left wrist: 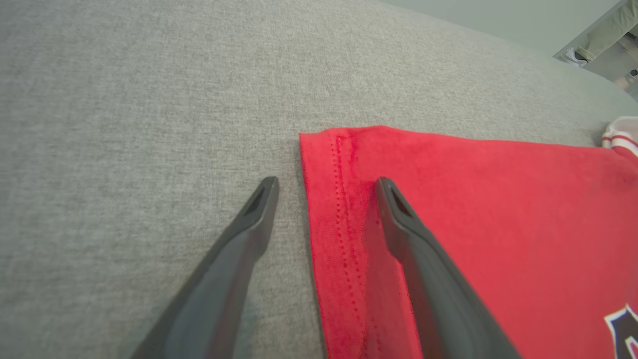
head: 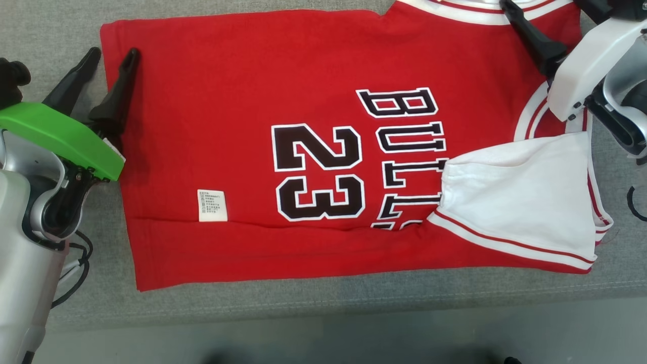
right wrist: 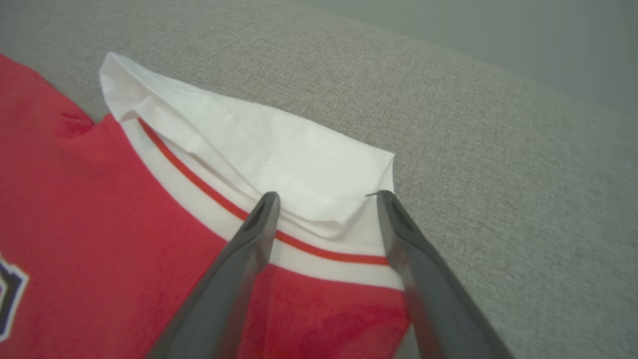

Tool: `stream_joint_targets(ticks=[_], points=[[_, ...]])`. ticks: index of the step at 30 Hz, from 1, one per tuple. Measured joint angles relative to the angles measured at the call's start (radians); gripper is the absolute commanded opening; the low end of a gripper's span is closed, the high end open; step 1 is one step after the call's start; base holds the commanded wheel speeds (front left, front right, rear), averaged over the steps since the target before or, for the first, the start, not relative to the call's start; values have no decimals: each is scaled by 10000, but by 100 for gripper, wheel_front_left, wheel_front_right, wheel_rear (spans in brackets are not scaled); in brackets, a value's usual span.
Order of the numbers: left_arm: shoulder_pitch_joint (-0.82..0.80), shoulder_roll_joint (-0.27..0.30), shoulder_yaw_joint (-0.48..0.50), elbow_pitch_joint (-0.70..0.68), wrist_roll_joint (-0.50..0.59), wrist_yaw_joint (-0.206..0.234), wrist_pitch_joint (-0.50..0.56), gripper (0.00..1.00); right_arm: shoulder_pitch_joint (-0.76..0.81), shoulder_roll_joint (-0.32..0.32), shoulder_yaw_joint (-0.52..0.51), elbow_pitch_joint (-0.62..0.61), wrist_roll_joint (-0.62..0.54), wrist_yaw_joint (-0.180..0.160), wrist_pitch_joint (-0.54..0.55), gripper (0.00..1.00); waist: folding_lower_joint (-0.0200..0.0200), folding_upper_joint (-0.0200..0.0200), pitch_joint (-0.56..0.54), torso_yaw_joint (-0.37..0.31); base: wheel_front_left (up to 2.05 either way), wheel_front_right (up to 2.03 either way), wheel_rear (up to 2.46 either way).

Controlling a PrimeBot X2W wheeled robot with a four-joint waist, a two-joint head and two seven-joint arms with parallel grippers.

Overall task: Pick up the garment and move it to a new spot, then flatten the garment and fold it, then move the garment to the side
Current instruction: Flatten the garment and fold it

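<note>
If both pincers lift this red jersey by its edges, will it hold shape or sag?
Probably floppy: the jersey lies limp, and its white flap lies folded over the print. Lifted, its middle would likely sag between the left pincer and right pincer. Pushed across the grey fabric surface, it may bunch rather than slide.

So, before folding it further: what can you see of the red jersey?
The red jersey lies flat on the grey surface: knit, black 23 and lettering, white striped trim, a care label, a white sleeve folded over its front. Open jaws of the left gripper straddle its hem corner, those of the right gripper its far sleeve.
</note>
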Motion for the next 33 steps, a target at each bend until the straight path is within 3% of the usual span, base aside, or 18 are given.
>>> stream_joint_targets(ticks=[11,12,15,16,18,19,21,22,24,27,33], points=[[-181,42,-272,207,-182,0,-182,100,-65,25,40,242,169,0,-173,99,0,0,-64,-137,0,0,0],[-190,46,-291,228,-182,0,-226,100,-68,27,46,259,169,0,-174,91,0,0,-65,-142,0,0,0],[-230,81,-339,318,-211,0,-255,100,-71,48,113,290,192,21,-249,91,0,0,-75,-165,0,0,0],[-243,92,-362,359,-222,0,-290,100,-75,56,138,307,226,31,-257,78,0,0,-81,-170,0,0,0],[-256,105,-418,412,-240,-2,-349,100,-75,109,211,376,261,50,-263,78,0,0,-109,-189,0,0,0],[-268,125,-433,449,-278,-2,-349,100,-77,127,226,376,280,86,-263,51,0,0,-119,-199,0,0,0],[-301,148,-487,468,-445,-2,-351,100,-77,128,240,391,336,86,-263,51,0,0,-130,-210,0,0,0],[-319,159,-489,479,-462,-2,-349,100,-77,128,240,393,355,86,-261,43,0,0,-128,-214,0,0,0],[-346,198,-527,491,-489,-2,-357,100,-84,130,247,407,364,86,-263,43,0,0,-110,-228,0,0,0],[-384,251,-585,518,-520,-12,-431,100,-86,142,263,422,431,86,-318,34,0,0,-91,-241,0,0,0],[-476,316,-675,591,-535,-15,-516,100,-92,167,307,491,437,86,-405,35,0,0,-71,-267,0,0,0]])
